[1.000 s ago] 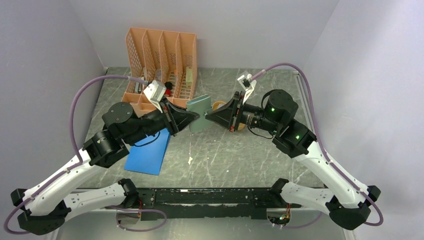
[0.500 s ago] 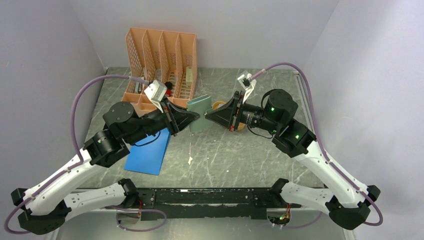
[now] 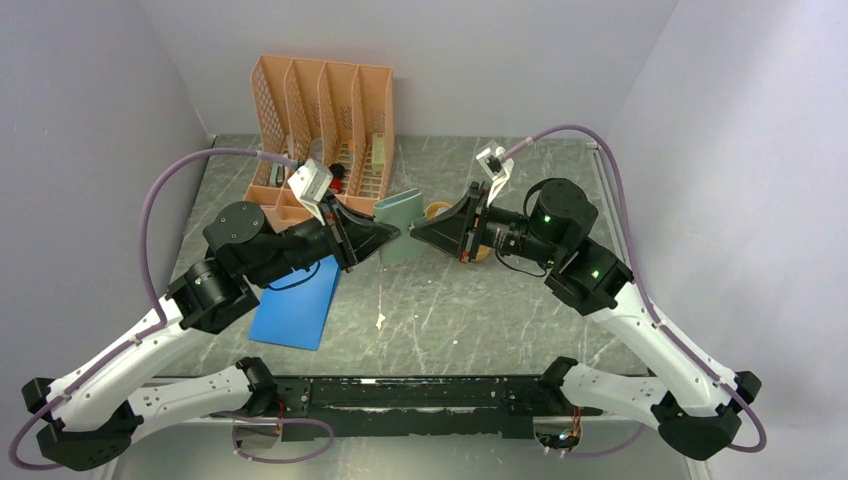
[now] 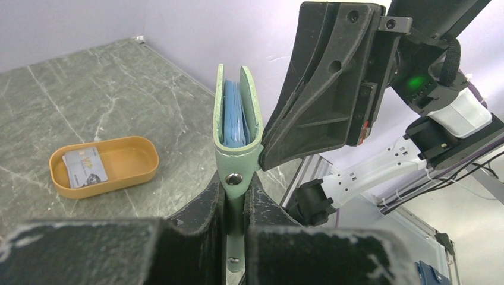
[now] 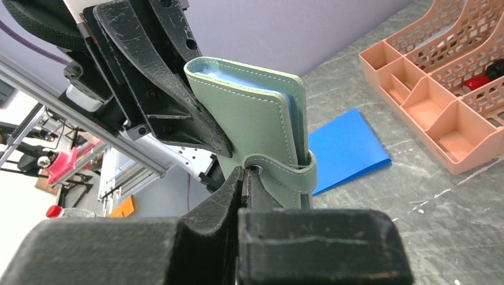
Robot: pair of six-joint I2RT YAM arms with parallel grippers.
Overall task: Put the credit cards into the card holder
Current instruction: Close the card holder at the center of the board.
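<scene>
The left gripper (image 3: 388,238) is clamped on the folded side of the sage-green stitched folding card holder (image 3: 398,213), held upright above the table. The right gripper (image 3: 420,232) pinches its other side. A pale grey credit card (image 4: 85,167) lies in the mustard oval tray (image 4: 138,173).

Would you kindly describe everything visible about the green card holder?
The card holder is a sage-green folding wallet, leather-like with pale stitching, folded nearly shut over pale blue inner pockets. It is held upright off the table. The left gripper clamps its folded side, and the right gripper pinches near the snap from the opposite side.
</scene>
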